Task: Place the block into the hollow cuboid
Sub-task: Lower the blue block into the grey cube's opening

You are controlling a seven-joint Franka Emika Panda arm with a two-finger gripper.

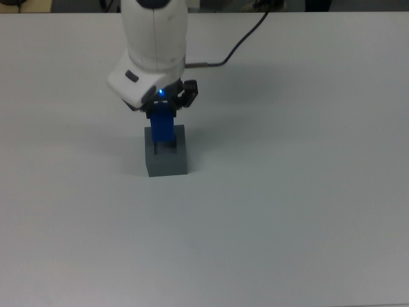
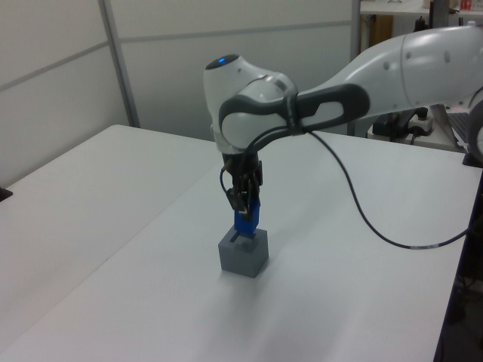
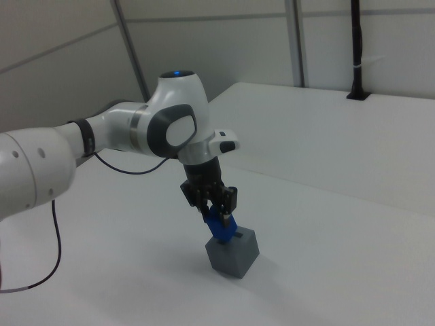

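Gripper (image 2: 244,213) clenched on the block (image 2: 244,223), held directly over the hollow cuboid (image 2: 244,253) toward the table's (image 1: 307,211) far edge in the top view, slightly tilted, so liable to catch the recess rim and jam on lowering.

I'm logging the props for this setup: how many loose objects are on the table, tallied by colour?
Blue: 1, the block, held in the tool over the grey one
Grey: 1, the hollow cuboid
Total: 2
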